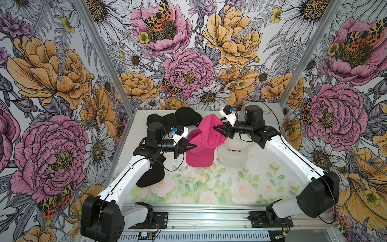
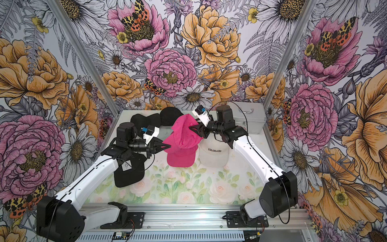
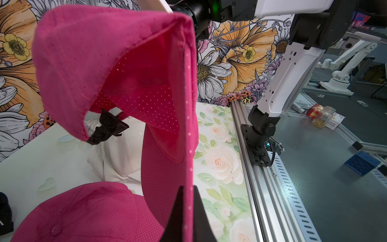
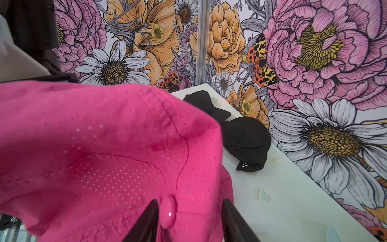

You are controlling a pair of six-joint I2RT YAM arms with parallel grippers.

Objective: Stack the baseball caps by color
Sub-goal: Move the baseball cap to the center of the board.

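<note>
While my left gripper [image 3: 187, 189] is clamped on the edge of the raised pink cap [image 1: 209, 128], my right gripper [image 4: 189, 201] has its jaws apart astride the crown, beside the top button [image 4: 167, 211]. That cap hangs beside the white cap [image 1: 232, 157], over a second pink cap [image 1: 199, 158] lying just beside the white one. A black cap [image 2: 129, 172] lies farther out.

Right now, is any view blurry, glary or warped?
In both top views the frame posts splay outward and glare sits on the front rail; the left wrist view shows the held pink cap soft; the right wrist view has it soft up close too.
</note>
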